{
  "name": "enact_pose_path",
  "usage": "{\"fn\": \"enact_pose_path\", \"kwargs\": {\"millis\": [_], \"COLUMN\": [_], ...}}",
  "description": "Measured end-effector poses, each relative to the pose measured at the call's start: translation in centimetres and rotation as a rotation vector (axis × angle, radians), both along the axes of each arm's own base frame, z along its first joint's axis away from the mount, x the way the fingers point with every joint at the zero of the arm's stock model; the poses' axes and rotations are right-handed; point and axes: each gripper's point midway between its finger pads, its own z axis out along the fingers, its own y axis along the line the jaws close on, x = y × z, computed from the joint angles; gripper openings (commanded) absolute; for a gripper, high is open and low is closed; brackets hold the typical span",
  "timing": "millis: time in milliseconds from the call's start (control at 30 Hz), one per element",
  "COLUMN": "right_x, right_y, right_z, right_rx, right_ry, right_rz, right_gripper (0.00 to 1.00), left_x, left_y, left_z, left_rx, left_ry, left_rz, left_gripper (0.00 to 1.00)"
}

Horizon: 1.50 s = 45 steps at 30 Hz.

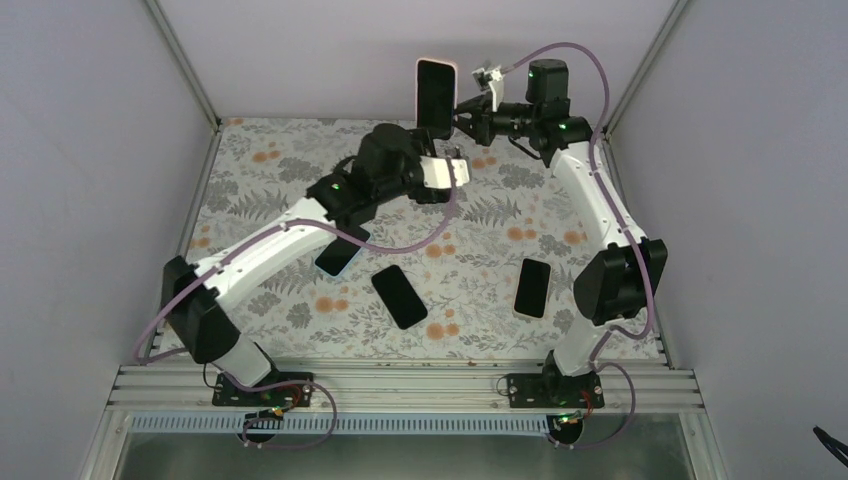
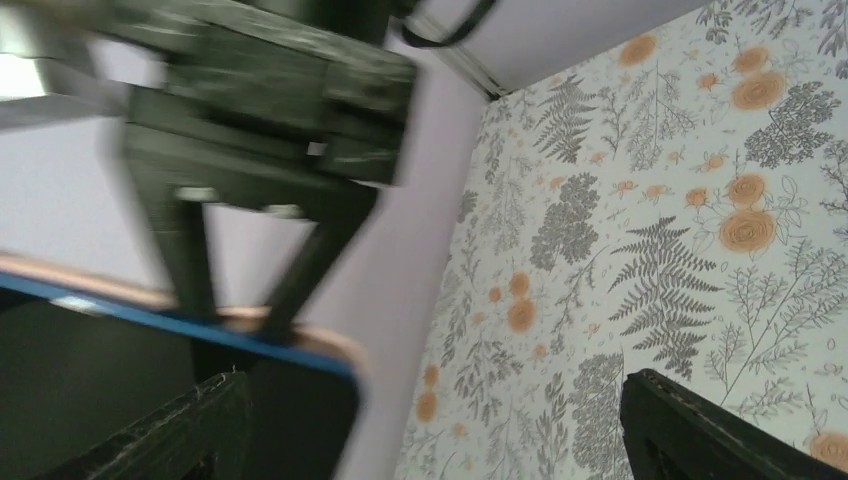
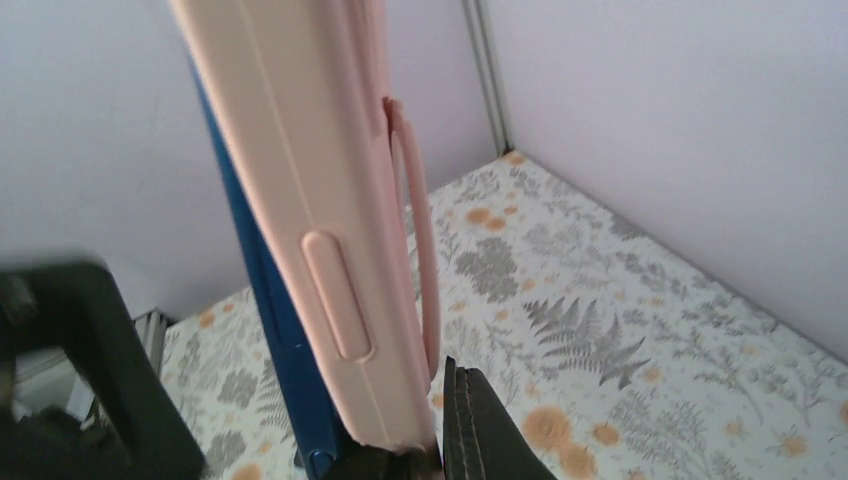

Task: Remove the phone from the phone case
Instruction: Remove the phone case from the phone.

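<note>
A phone (image 1: 435, 92) with a dark screen and blue frame (image 3: 268, 300) stands upright in the air at the back of the table, inside a pink phone case (image 3: 320, 190). My right gripper (image 3: 432, 452) is shut on the lower end of the case, reaching in from the right (image 1: 466, 110). My left gripper (image 2: 430, 440) is open. The phone's corner (image 2: 250, 410) sits by its left finger (image 2: 160, 430), and nothing is pinched between the fingers. From above, the left gripper (image 1: 445, 160) is just below and in front of the phone.
Three more dark phones lie on the floral table: one in the middle (image 1: 400, 296), one at the right (image 1: 533, 287), and one partly under the left arm (image 1: 340, 255). The back wall (image 1: 330, 50) and frame posts stand close behind the held phone.
</note>
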Motion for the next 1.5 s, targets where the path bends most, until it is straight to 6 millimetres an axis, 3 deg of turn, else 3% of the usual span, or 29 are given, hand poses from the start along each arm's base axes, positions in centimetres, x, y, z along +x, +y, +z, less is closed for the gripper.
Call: {"fn": "enact_pose_path", "kwargs": {"millis": [100,200,367,500,667,767,1100,1500], "right_x": [0.8,1.4,2.5,2.6,2.4,2.8,2.6,2.4], "right_y": [0.0,0.0,0.0,0.1,0.2,-0.1,0.1,0.2], "right_z": [1.4,0.6,-1.4,-1.7,-1.7,-1.9,-1.6,-1.5], "right_rx": [0.022,0.022,0.01,0.012,0.02,0.02,0.035,0.043], "right_ry": [-0.023,0.009,0.066,0.085,0.099,0.108,0.095,0.096], "right_rz": [-0.031,-0.047,-0.067,-0.067,-0.063,-0.074,-0.052,-0.034], "right_gripper": [0.03,0.03,0.03,0.03,0.03,0.03,0.03,0.03], "left_x": [0.7,2.0,3.6,4.6,6.5,7.2,8.0,8.2], "left_y": [-2.0,-2.0,-1.5,-1.4,-1.9,-1.6,0.2,0.9], "left_z": [-1.9,-2.4,-0.7,0.1,-2.5,-2.9,-2.1,-1.6], "left_rx": [0.008,-0.014,-0.098,-0.147,-0.12,-0.126,-0.169,-0.213], "left_ry": [-0.03,-0.069,-0.14,-0.172,-0.153,-0.154,-0.136,-0.108], "left_rz": [0.002,0.044,0.103,0.132,0.161,0.184,0.2,0.193], "left_gripper": [0.93,0.93,0.94,0.93,0.93,0.93,0.92,0.91]}}
